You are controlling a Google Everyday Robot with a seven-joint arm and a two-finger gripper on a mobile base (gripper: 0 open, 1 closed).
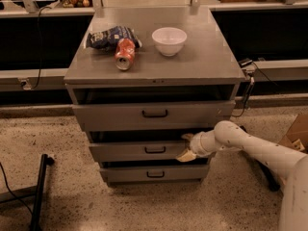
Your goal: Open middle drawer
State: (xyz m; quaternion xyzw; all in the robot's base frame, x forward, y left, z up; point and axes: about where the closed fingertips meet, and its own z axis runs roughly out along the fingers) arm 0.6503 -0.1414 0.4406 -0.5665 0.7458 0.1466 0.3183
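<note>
The gripper (186,147) sits at the right end of the middle drawer (120,151), and its white arm (255,150) bars the floor to the right. The drawer's handle (155,149) and left half stand free. On the bench (207,61), a can (124,54), bag (108,36) and bowl (169,41) sit around the middle. A black stand (41,186) leans near left.

Three drawers (120,115), one bowl (169,40), one can (124,54), one chip bag (108,36) — one pincer (186,147) at the middle drawer (139,151)
</note>
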